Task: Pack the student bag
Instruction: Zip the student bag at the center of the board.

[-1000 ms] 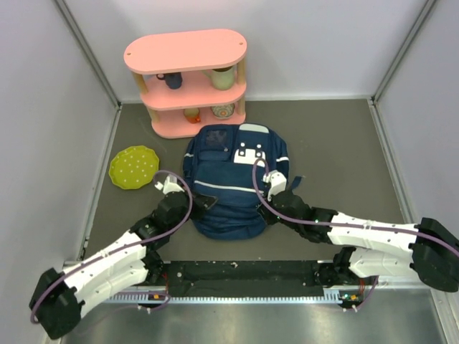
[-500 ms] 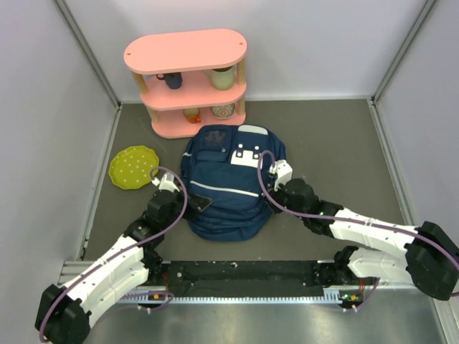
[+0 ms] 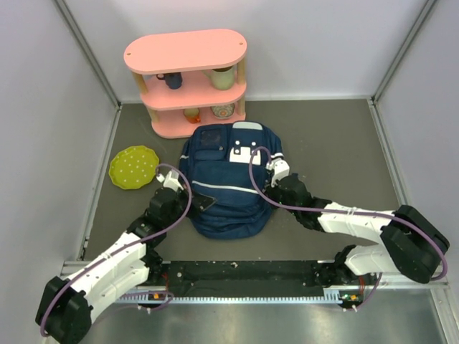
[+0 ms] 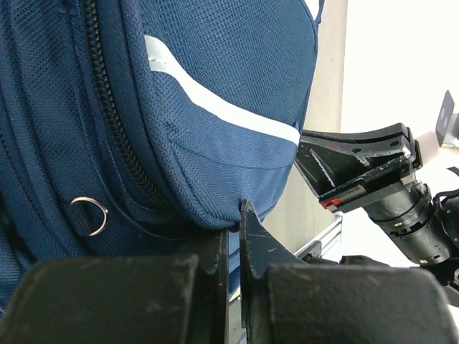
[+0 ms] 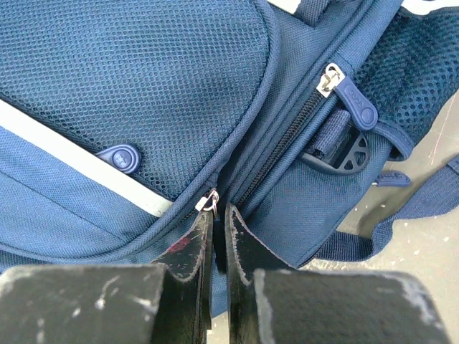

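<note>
It is a robot laboratory cell: plain white wall panels [image 3: 323,43] in grey metal frame posts [image 3: 87,54] enclose a dark grey tabletop [image 3: 337,150] edged by a slotted aluminium rail [image 3: 244,294].

The grey table [image 3: 337,143] carries the bag [image 3: 226,193] in the middle, a green plate [image 3: 133,167] to its left, and a pink shelf [image 3: 186,50] behind.

The large navy-blue fabric backpack [image 3: 231,183] lies flat in the middle of the grey table [image 3: 337,143]. Just behind it stands the pink oval tiered shelf [image 3: 186,51]. The green round plate [image 3: 133,167] lies to its left. The left gripper [image 4: 233,222] touches its left side, the right gripper [image 5: 215,215] its right.
</note>
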